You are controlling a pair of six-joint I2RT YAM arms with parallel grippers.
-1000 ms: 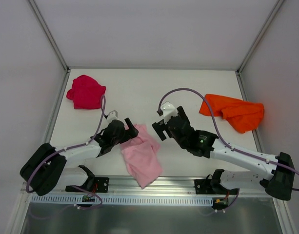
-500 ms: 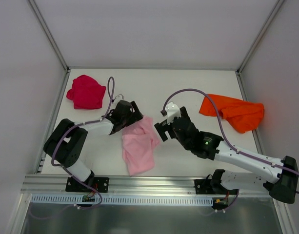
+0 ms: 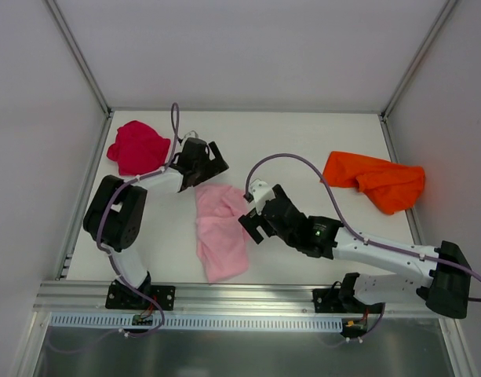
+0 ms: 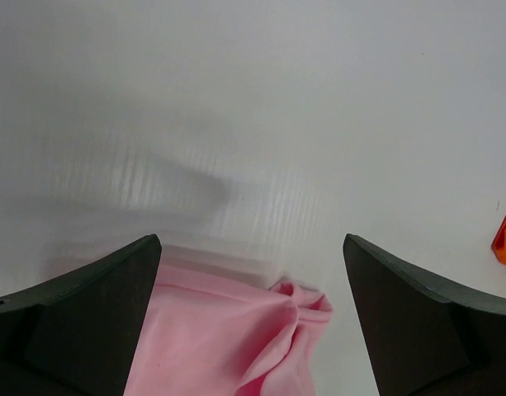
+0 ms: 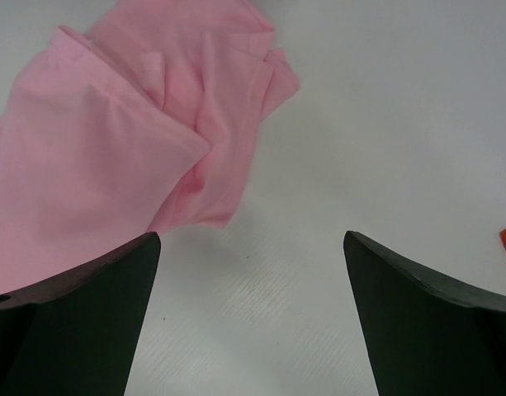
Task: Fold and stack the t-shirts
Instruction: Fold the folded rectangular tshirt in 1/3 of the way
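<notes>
White table (image 3: 303, 141), grey walls (image 3: 224, 55); pink t-shirt (image 3: 222, 232) crumpled centre-left.

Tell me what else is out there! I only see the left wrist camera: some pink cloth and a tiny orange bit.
Observer: A red t-shirt lies bunched in the far left corner, to the left of the left tool.
Operator: What's the orange bit?
Observer: An orange t-shirt, crumpled on the far right side.
Operator: Where's the other arm?
Observer: The right tool hangs open at the right edge of the pink t-shirt, holding nothing.
</notes>
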